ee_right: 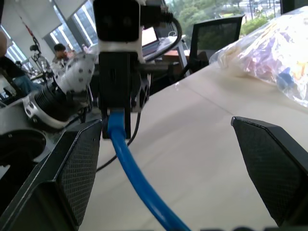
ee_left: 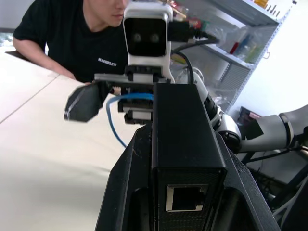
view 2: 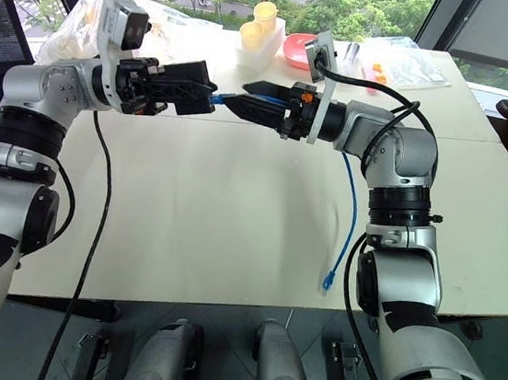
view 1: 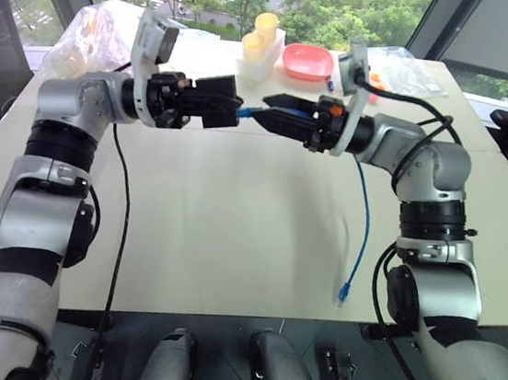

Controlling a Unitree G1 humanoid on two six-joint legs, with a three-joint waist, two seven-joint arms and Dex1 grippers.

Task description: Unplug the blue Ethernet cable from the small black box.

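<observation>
Above the worktop [view 1: 229, 243] the left hand [view 1: 216, 102] grips the black box [ee_left: 185, 144]; the blue cable [ee_right: 127, 166] is plugged in. The right hand [view 1: 277, 114] is open around it and must close, then pull.

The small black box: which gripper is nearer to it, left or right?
Left. The left gripper is shut on the small black box, lifted above the table. The right gripper is open, facing the box around the blue Ethernet cable, plugged in.
</observation>
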